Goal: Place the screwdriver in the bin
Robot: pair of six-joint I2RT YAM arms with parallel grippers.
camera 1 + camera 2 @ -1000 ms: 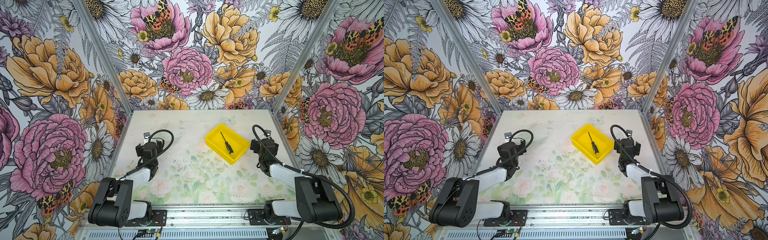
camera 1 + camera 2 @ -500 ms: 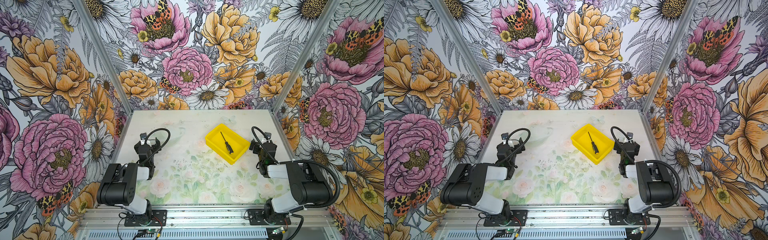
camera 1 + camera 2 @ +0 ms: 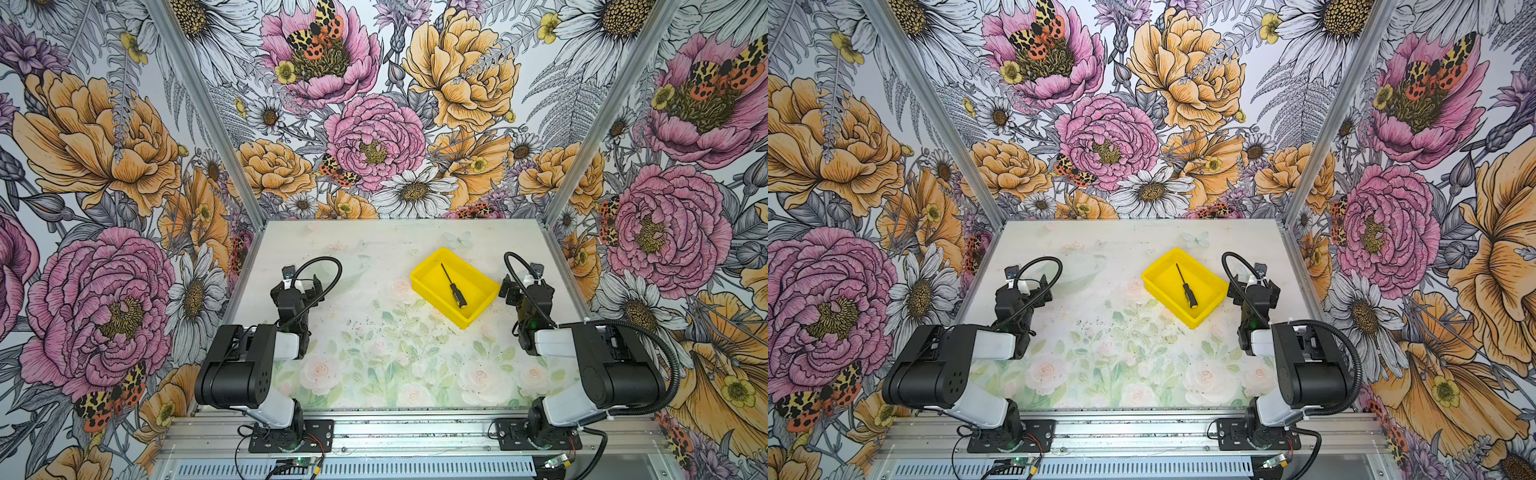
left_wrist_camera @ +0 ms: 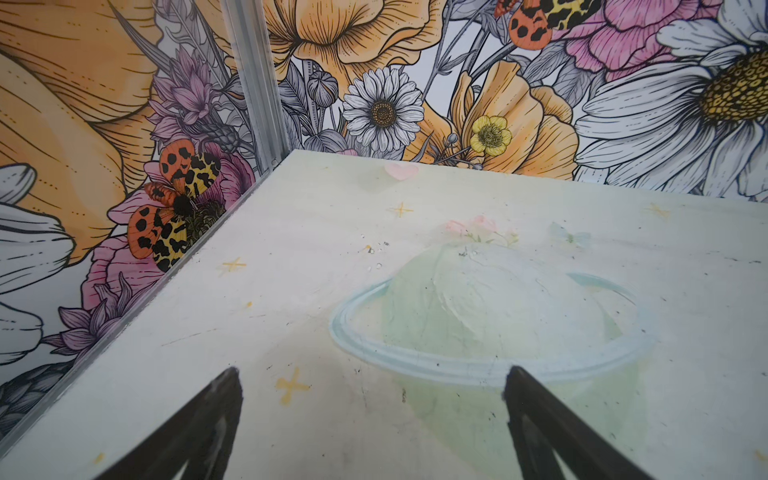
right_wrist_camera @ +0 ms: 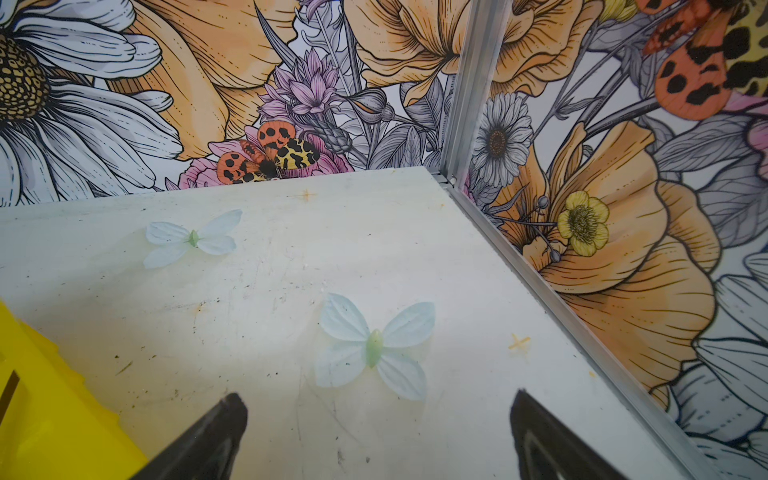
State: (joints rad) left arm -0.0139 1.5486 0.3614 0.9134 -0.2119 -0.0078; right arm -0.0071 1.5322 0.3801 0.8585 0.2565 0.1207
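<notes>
Screwdriver point(image 3: 454, 286) lay inside the yellow bin point(image 3: 476, 286) toward the bench's point(image 3: 365, 249) far right edge; left gripper point(image 4: 370, 374) and right gripper point(image 5: 378, 399) stood spread.

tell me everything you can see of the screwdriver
The screwdriver is small and slim, with a thin dark metal-looking shaft and a black handle with pale dots. It lies flat on the floor of the yellow bin, set diagonally, with its tip towards the back of the table and its handle towards the front. Only the bin touches it.

Jaws spread on left tool point(image 4: 372, 374), right tool point(image 5: 376, 395)
</notes>
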